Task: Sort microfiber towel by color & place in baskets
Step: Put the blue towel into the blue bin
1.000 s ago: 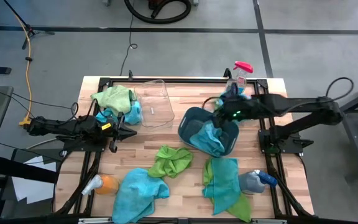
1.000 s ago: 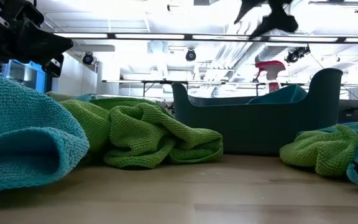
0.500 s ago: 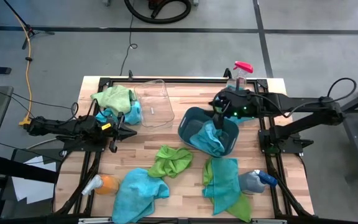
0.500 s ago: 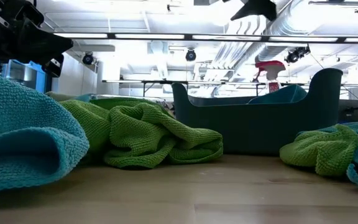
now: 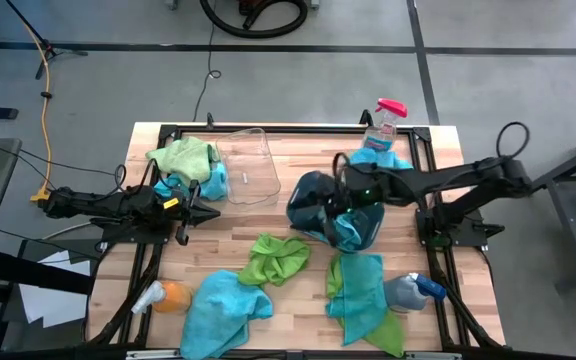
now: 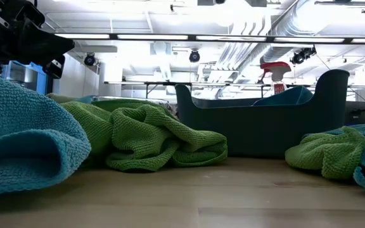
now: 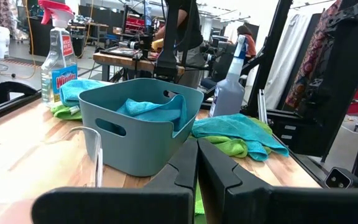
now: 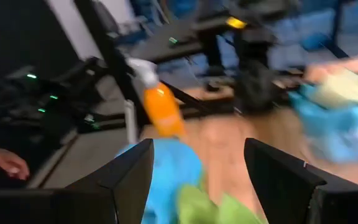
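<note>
The right gripper (image 5: 340, 190), fingers spread, hangs above the teal basket (image 5: 308, 205), seemingly near its rim. The left gripper (image 5: 208, 212), pinched together, waits beside the clear basket (image 5: 246, 165).

The right gripper (image 5: 340, 192) hangs over the teal basket (image 5: 308, 200), a towel (image 5: 348, 228) in it. The clear basket (image 5: 246, 165) lies just ahead of the left gripper (image 5: 208, 205).

The spray bottle (image 7: 58, 60) with the red trigger carries a blue label, apparently reading "Windex"; nothing else is legible.
</note>
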`<state>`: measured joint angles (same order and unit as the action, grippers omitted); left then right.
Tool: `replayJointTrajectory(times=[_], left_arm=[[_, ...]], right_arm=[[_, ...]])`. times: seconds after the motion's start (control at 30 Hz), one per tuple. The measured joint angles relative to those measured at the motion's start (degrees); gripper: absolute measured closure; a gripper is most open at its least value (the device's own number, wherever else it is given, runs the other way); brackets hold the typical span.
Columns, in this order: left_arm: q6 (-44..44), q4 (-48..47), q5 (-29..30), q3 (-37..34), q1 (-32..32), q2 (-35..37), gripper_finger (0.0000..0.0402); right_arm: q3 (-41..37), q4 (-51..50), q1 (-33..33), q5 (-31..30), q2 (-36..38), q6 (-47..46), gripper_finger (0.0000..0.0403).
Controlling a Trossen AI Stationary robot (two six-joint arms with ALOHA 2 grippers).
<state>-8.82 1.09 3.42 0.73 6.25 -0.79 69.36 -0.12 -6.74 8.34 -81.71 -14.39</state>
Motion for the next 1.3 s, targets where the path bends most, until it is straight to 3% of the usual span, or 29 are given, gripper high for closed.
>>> replayJointTrajectory(times=[0.2,0.37,0.5,0.77,0.93,1.13,1.3], left_arm=[[0.0,-0.01,0.0,0.0,0.0,0.0,0.0401],[0.0,0.01,-0.01,0.0,0.0,0.0,0.0401],[0.0,-0.01,0.0,0.0,-0.01,0.0,0.0401],[0.0,0.01,0.0,0.0,0.0,0.01,0.0401],[0.0,-0.01,-0.01,0.0,0.0,-0.01,0.0401],[0.0,0.01,0.0,0.0,-0.01,0.01,0.0401],[0.0,0.01,0.0,0.0,-0.01,0.01,0.0401]], right_arm=[[0.0,15.99,-3.9,-0.09,-6.26,-4.74,0.0156],[1.31,24.43,-8.31,-9.79,-11.08,-7.09,0.0156],[9.02,18.43,-10.57,-13.66,-16.36,-5.88,0.0156],[32.56,-5.45,-12.18,-13.81,-28.31,2.93,0.0156],[44.88,-15.59,-12.22,-8.51,-35.46,7.51,0.0156],[50.89,-18.53,-12.89,-2.68,-42.34,10.87,0.0156],[50.94,-19.39,-13.53,-0.28,-46.18,19.93,0.0156]])
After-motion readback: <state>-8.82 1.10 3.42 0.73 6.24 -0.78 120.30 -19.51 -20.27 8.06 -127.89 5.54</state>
